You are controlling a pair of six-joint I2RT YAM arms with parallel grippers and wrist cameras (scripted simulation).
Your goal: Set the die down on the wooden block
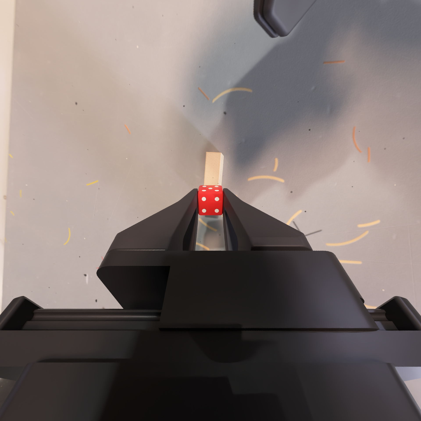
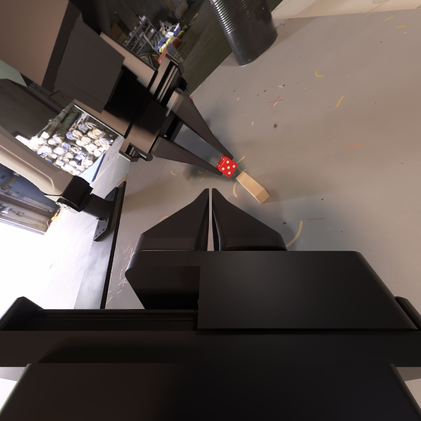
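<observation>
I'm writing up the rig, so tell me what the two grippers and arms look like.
Both grippers, left and right, are matte black, with two flat wedge-shaped fingers tapering to narrow tips, sliding on a black rail across a boxy body. The left arm has a rounded, pale cream link with black joints, on a black bolted base plate. No cables or markings show.

The tabletop (image 1: pixel 114 114) lies bare around the wooden block (image 1: pixel 213 168), leaving open approach from either side. A dark cylinder (image 2: pixel 245 32) stands well apart, and the right gripper (image 2: pixel 210 190) hangs near the block.
</observation>
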